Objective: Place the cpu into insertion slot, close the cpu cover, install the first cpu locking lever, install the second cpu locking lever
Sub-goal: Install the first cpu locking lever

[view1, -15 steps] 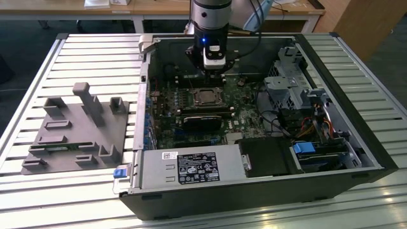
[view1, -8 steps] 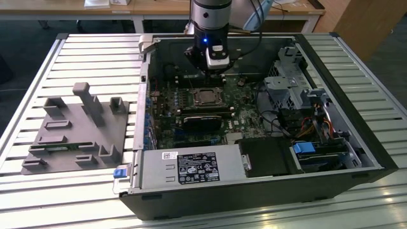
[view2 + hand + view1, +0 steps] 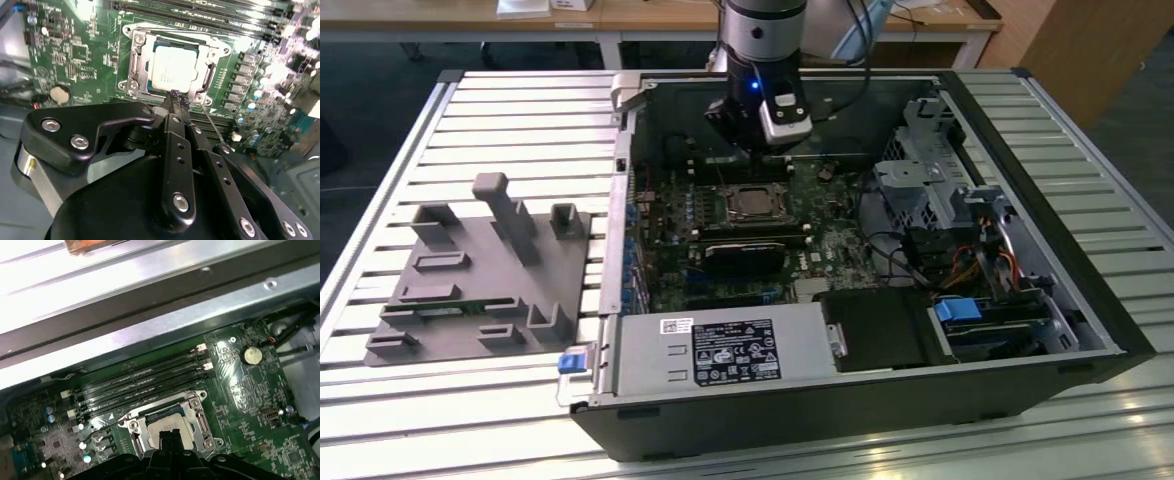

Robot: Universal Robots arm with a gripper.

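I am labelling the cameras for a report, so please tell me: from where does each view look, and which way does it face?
Exterior view: off the arm, above the open computer case, facing down into it; the arm shows over it.
First wrist view: on the arm, facing the cpu and memory slots past the gripper, its tips shut.
Second wrist view: on the arm, facing the cpu along the gripper's fingers.
Shared: both wrist views show the cpu, gripper tips and coin battery.

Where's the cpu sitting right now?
In the second wrist view the cpu lies flat in the square socket on the green board, beside the long black memory slots, with the claw at the socket's near edge.
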